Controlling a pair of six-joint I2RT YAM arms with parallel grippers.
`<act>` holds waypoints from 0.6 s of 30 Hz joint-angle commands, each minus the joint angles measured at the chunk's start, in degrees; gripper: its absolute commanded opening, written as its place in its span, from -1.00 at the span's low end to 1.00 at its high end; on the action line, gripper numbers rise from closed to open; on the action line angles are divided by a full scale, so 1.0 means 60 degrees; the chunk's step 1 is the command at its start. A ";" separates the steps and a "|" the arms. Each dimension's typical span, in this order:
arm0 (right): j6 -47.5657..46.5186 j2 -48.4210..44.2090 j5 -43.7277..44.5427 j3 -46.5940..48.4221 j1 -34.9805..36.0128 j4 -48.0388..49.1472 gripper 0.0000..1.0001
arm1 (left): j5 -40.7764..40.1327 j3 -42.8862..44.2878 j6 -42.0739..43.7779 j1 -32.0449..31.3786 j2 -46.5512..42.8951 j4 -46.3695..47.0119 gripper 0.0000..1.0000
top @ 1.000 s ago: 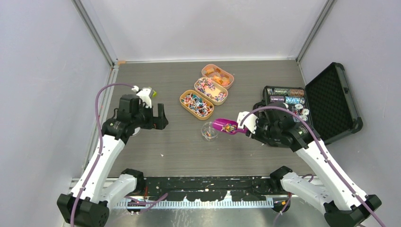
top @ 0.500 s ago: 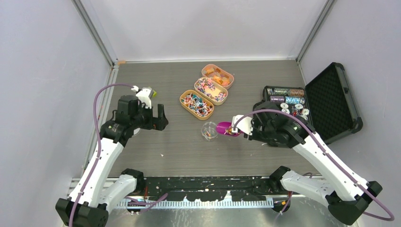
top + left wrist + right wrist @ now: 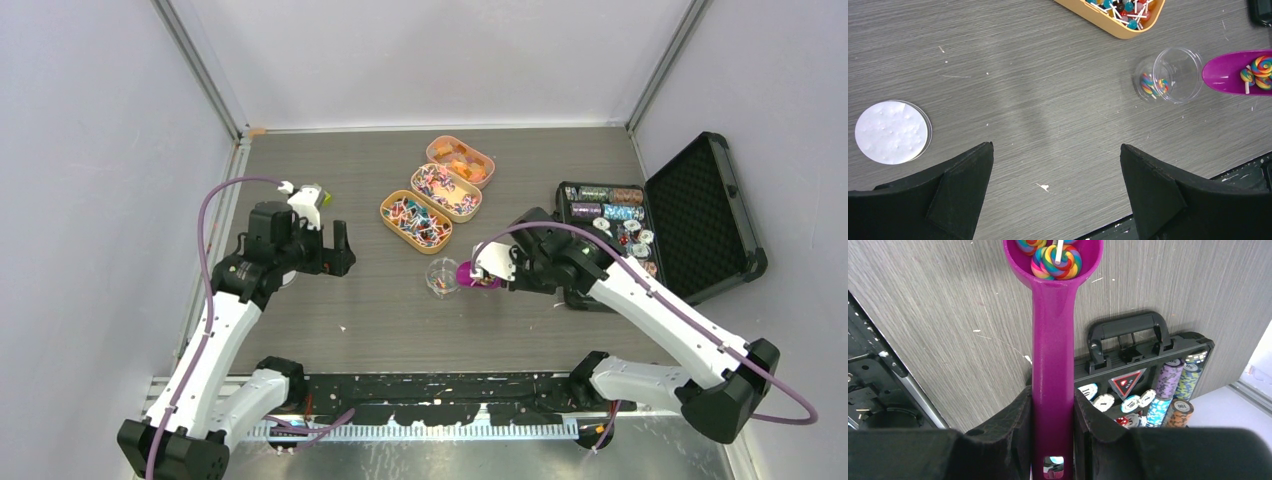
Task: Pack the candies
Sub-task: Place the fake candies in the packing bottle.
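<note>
The candies (image 3: 1055, 255), little swirl lollipops, sit in the bowl of the magenta scoop (image 3: 1053, 350), straight ahead of my right fingers (image 3: 1023, 415). Those fingers pinch narrow around its handle, I think to keep the load from spilling. The bowl's tip is just beside the clear cup (image 3: 1170, 75), which already has a few inside, so I judge a pour comes next. More fill the trays (image 3: 416, 221) beyond. My left fingers (image 3: 960, 185) hang wide and empty over the counter (image 3: 1048, 125), well apart from the cup. A round white lid (image 3: 892, 132), likely the cup's, lies to their left.
</note>
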 commanded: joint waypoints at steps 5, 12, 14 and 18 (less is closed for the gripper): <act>-0.0058 0.0661 0.1044 0.1130 0.0652 -0.0228 -0.99 | -0.0063 0.0066 0.0048 -0.0047 -0.0278 0.0307 0.99; 0.0059 0.1573 0.2091 0.1679 0.1230 -0.0583 -0.99 | -0.0339 0.0125 -0.0018 -0.0047 -0.0323 0.0180 0.99; 0.0127 0.1833 0.2333 0.1838 0.1368 -0.0674 -0.99 | -0.0372 0.0125 -0.0018 -0.0047 -0.0341 0.0154 0.99; 0.0133 0.2276 0.2947 0.1935 0.1554 -0.0823 -0.99 | -0.0508 0.0140 -0.0004 -0.0047 -0.0410 0.0111 0.99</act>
